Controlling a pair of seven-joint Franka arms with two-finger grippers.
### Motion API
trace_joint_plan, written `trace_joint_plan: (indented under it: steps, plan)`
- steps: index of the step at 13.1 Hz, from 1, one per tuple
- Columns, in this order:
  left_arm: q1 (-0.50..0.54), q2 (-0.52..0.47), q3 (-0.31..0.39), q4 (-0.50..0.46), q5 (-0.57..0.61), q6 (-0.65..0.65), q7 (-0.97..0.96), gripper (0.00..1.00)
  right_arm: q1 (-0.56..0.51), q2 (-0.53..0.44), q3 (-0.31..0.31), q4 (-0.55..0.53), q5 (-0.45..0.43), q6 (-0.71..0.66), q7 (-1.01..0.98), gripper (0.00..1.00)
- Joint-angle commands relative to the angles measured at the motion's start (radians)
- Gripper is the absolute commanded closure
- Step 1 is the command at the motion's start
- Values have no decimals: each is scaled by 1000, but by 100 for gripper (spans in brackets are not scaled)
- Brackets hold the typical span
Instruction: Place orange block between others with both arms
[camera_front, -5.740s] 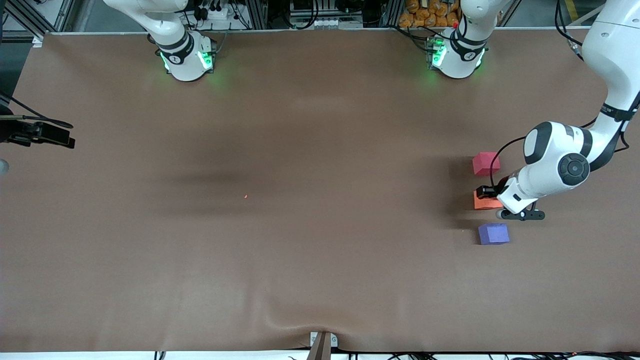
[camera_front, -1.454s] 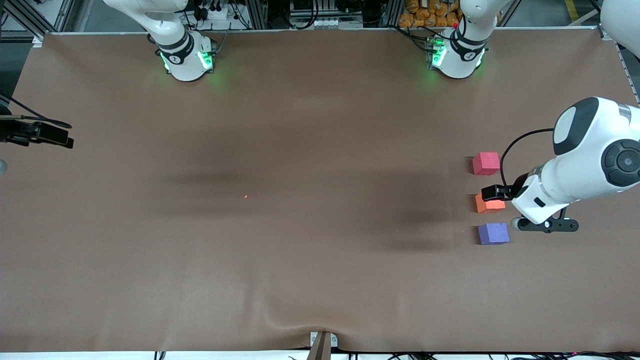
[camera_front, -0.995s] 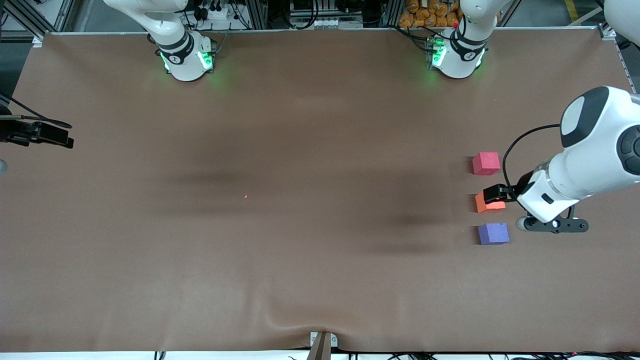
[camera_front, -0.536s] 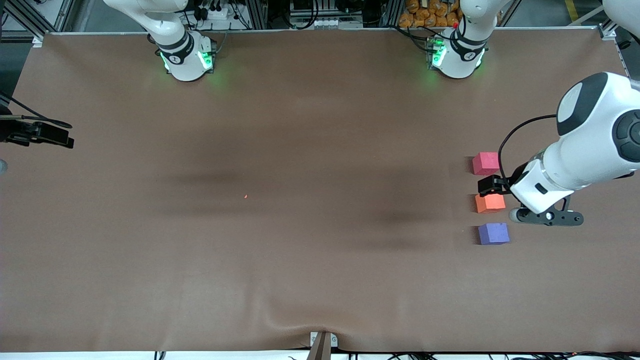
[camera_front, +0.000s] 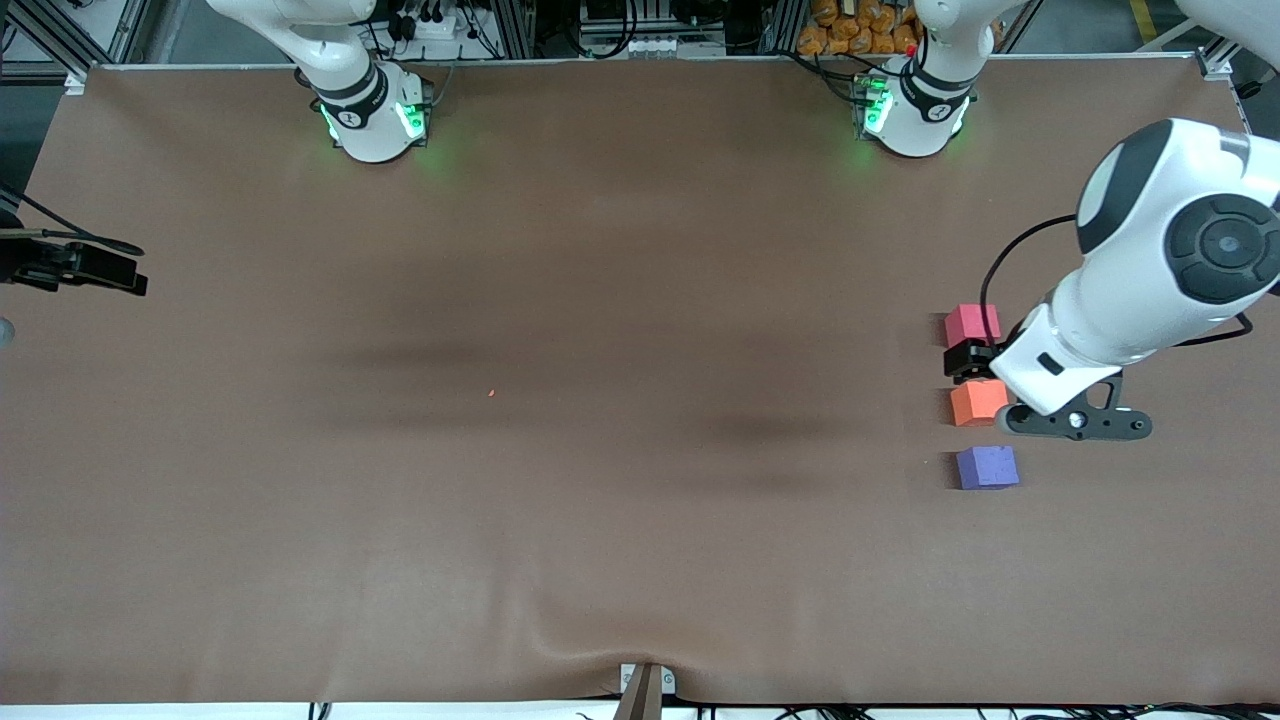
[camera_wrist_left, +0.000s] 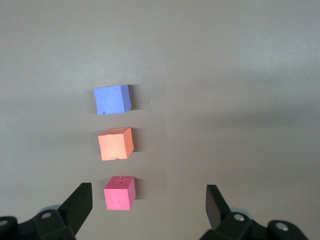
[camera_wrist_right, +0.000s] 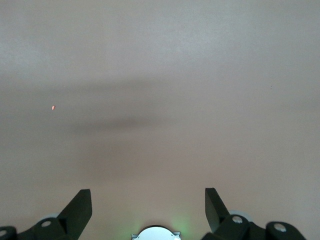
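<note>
Already the small matte orange foam cube (camera_front: 978, 402) is seen resting on the brown table covering (camera_front: 600, 500), toward the left arm's end of the table, in a short row with two cubes of the same size: a pinkish-red foam cube (camera_front: 971, 324) lies farther from the front camera and a purple-blue foam cube (camera_front: 987, 467) lies nearer, each set apart from the orange one by a narrow gap. The placement is therefore judged to be as good as finished. The left gripper (camera_wrist_left: 149, 205) is held in the air over the row, and its jaws are shown spread wide with nothing between them; in the left wrist view all three cubes are seen below it, the pinkish-red one closest to the fingertips (camera_wrist_left: 82, 197). The right gripper (camera_wrist_right: 148, 206) is likewise held wide and empty over bare table, and the right arm is judged to be waiting. The orange cube is expected to be very light and soft, so it would be squashed by a hard squeeze and nudged aside by a glancing touch. If a correction were wanted, it would best be taken by two opposite flat faces, namely those not facing the neighbouring cubes, with gentle pressure.
</note>
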Motion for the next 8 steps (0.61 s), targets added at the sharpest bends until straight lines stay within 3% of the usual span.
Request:
trace_joint_plan:
  steps: [1,5,8]
  plan:
    - [-131,-62,189,23,-85,-29,38,0,-6,-21,6,-1,-16,-20,4,0]
    - [-308,-117,501,20,-220,-17,192,0,-6,-21,6,-1,-16,-27,4,0]
    - [-355,-169,625,1,-287,-9,255,0,-8,-21,5,0,-18,-27,4,0]
